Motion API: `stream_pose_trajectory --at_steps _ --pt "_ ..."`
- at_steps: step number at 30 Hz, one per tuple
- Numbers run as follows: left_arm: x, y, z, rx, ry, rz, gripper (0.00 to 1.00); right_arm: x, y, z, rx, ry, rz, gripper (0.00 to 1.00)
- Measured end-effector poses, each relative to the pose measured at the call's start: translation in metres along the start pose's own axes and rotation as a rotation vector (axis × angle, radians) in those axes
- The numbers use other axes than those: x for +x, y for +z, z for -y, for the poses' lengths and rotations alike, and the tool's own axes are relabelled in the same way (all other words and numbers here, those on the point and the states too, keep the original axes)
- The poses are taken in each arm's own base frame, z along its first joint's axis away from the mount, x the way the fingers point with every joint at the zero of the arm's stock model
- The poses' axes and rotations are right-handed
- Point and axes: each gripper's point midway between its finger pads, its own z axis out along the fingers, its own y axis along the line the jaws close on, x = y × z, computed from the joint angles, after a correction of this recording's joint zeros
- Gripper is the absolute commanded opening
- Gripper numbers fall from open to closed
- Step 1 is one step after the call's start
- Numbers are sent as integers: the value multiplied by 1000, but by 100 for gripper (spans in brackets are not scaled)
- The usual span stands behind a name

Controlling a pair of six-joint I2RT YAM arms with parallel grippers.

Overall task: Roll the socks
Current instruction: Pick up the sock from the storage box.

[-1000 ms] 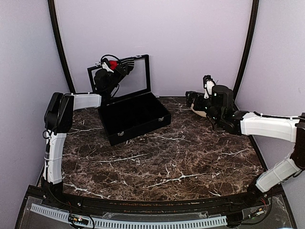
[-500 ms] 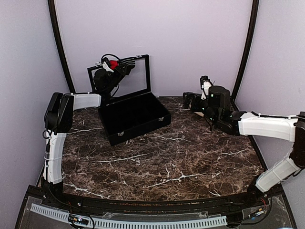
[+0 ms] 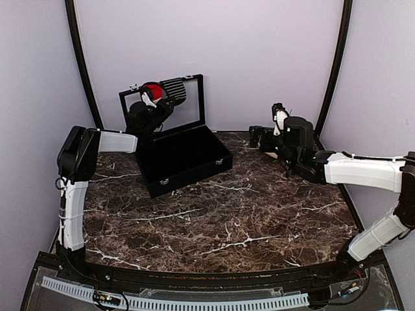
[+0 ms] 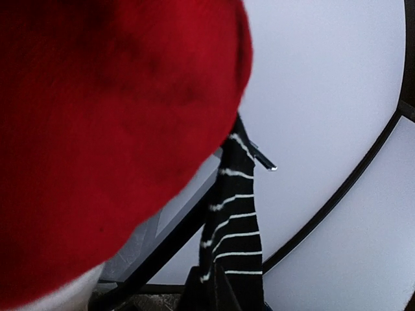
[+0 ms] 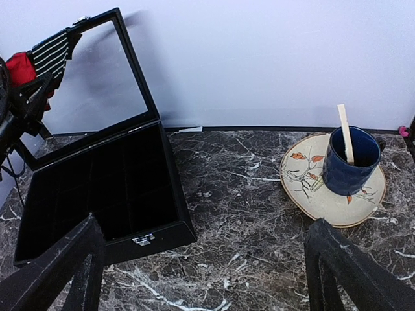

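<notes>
Shifted: one red sock (image 3: 152, 89), one striped sock (image 3: 174, 90).

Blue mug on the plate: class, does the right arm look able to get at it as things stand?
Probably yes. The right gripper is open and empty, and the blue mug stands on its plate just ahead, with only bare marble tabletop between.

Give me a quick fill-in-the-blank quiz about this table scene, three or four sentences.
The sock in the left gripper is ___. The black case has its lid ___. The blue mug stands on a ___. The stick stands inside the ___.
Missing words: red; open; plate; mug.
</notes>
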Motion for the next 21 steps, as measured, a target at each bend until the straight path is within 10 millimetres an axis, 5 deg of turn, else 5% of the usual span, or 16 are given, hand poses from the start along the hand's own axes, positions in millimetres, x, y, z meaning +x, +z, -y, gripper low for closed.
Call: stream_pose_trajectory --at_steps 9,21 --pt "21 -23 16 -13 26 -58 0 1 -3 1 2 -16 -14 100" --pt "-3 -51 103 94 134 -44 0 -19 -27 7 -8 4 26 100"
